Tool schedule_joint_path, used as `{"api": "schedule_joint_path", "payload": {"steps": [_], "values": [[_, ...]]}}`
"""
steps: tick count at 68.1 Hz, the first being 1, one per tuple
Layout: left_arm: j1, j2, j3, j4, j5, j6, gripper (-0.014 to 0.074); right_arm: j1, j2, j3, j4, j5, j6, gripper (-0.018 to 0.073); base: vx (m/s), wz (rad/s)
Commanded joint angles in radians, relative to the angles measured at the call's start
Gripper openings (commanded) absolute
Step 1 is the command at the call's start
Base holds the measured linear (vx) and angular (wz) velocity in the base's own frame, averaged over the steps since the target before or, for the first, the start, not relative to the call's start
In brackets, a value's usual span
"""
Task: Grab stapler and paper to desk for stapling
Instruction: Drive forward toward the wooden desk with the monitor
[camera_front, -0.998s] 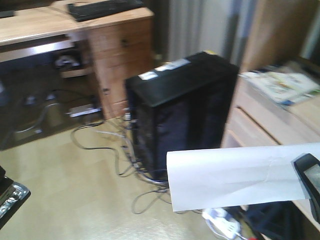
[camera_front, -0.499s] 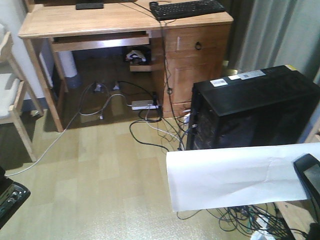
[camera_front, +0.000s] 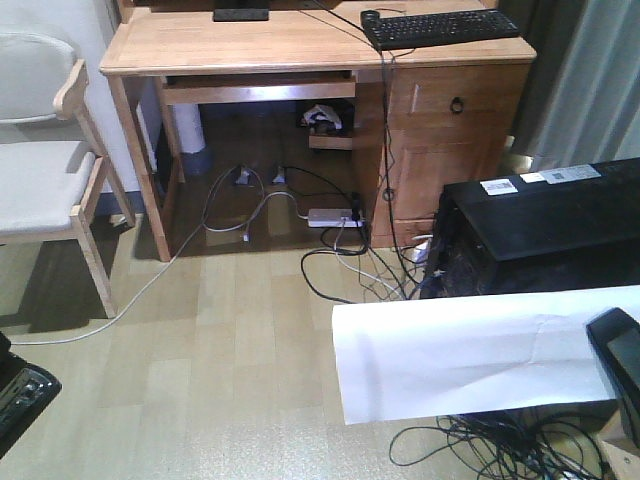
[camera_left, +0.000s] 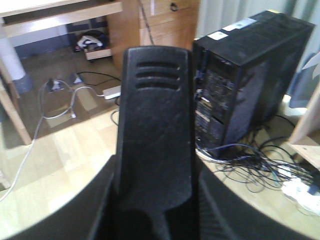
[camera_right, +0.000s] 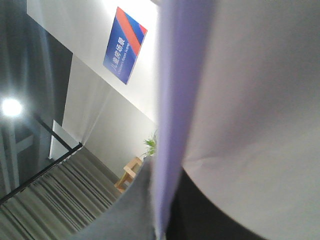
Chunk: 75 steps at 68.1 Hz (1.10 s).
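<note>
The wooden desk has slid from the frame's upper left to its centre over the past second, and its keyboard now sits at upper right. A pale chair has entered at left. The black computer tower has shifted to the right edge, and the shelf unit beside it has dropped out of view. The camera appears to have swung left.
</note>
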Motion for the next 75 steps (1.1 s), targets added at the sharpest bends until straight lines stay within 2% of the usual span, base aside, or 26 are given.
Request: {"api": "schedule_joint_path", "payload": {"steps": [1, 75], "values": [[-0.005, 0.006, -0.031, 0.0, -0.109, -0.004, -0.0007, 0.0, 0.004, 0.002, 0.015, -0.062, -0.014, -0.0005, 0.14, 0.14], [-0.005, 0.006, -0.031, 0.0, -0.109, -0.004, -0.0007, 0.0, 0.004, 0.002, 0.015, -0.062, -0.014, -0.0005, 0.22, 0.07]]}}
